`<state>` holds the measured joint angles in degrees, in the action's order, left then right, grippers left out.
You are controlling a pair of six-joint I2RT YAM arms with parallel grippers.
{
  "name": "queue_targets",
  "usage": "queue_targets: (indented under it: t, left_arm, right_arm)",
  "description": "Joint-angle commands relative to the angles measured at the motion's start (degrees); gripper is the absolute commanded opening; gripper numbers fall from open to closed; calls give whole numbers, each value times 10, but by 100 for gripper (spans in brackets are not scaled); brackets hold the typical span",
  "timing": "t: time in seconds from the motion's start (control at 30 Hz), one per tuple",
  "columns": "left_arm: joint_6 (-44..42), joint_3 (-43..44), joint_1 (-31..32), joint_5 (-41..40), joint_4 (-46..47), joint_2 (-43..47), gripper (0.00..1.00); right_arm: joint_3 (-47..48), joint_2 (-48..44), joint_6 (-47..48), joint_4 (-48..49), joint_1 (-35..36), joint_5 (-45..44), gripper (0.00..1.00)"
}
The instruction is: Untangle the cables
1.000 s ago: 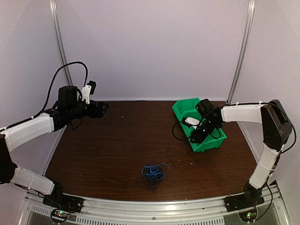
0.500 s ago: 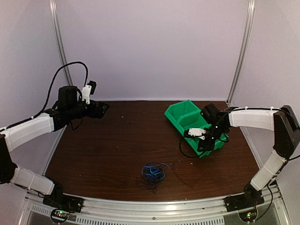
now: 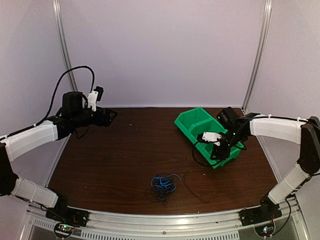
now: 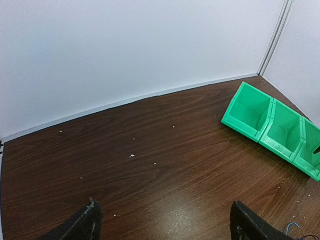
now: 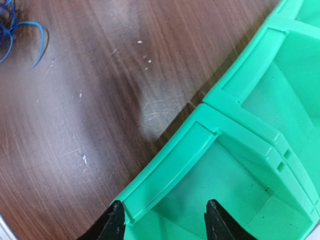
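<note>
Your right gripper (image 5: 165, 222) sits spread open, straddling the lip of the green bin (image 5: 170, 167), maybe touching it, hard to say. Left gripper (image 4: 165, 225) hangs wide and empty. The cables (image 3: 162, 184) are bunched out front, well apart from both. Pin the clump and tug one outer loop slowly.

The left arm (image 3: 35, 137) is stretching forward along the left side, and the left gripper (image 4: 165, 227) is pointing out level with its 2 fingers spread wide. The right arm (image 3: 280, 127) is folding inward, and the right gripper (image 5: 162, 222) is pointing down with its fingers parted.
</note>
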<state>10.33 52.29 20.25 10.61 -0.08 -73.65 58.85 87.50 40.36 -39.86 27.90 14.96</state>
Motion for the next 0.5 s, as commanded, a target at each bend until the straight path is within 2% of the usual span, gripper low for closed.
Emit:
queue_targets:
  t: [0.0,0.2,0.37,0.47]
  left_arm:
    - [-5,22,2,16,18,-10,90]
    - [-5,21,2,11,18,-9,90]
    - [-6,21,2,12,18,-7,90]
    - [-5,21,2,15,18,-8,90]
  right_arm:
    - [3,33,-66,40,5,-32,57]
    - [24,87,-103,44,5,-24,57]
    - [16,83,-70,47,6,9,35]
    - [3,62,-40,49,6,4,29]
